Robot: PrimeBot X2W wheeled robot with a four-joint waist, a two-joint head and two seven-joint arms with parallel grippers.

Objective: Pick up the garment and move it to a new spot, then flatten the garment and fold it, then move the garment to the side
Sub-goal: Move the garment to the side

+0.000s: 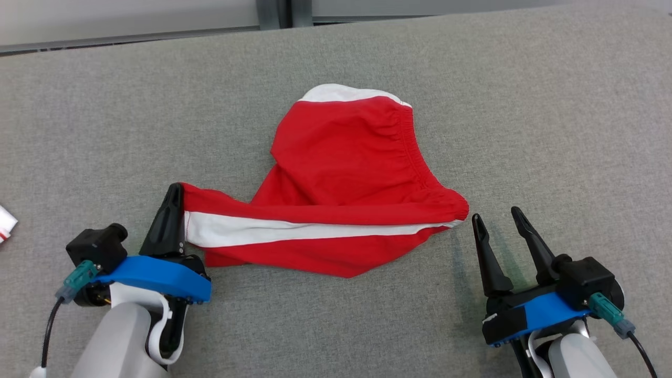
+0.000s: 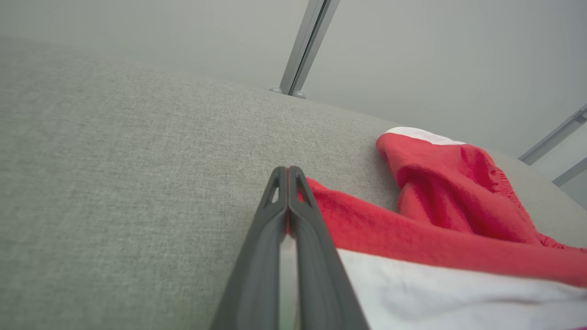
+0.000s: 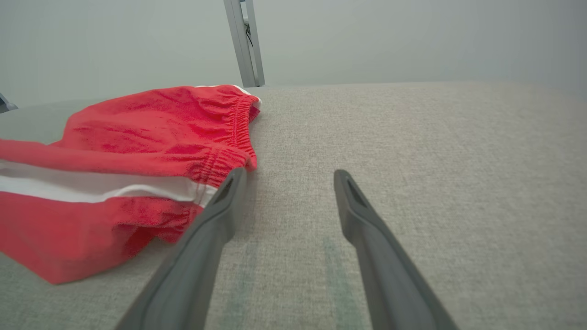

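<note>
The left gripper [image 1: 176, 190] sits at the lower left of the head view, its two dark fingers pressed together on the left end of the garment [image 1: 341, 157], right at the hem where the white stripe ends. In the left wrist view the gripper [image 2: 287, 172] shows its fingers closed flat against each other, with a sliver of cloth showing between them and the garment [image 2: 458, 183] spreading off to the right. The right gripper [image 1: 496, 214], at the lower right of the head view, has its fingers spread wide and empty. In the right wrist view the gripper [image 3: 289, 174] has one fingertip just beside the gathered waistband corner of the garment [image 3: 137, 133]; whether they touch I cannot tell.

The garment is a pair of red shorts with a white side stripe. It lies loosely folded over itself in the centre of the head view, with its elastic waistband running down the right side.

It rests on a grey fabric-covered table [image 1: 105, 105]. A small white and red object [image 1: 5, 223] pokes in at the left edge. A grey metal post [image 1: 283, 13] stands beyond the table's far edge at the top.
</note>
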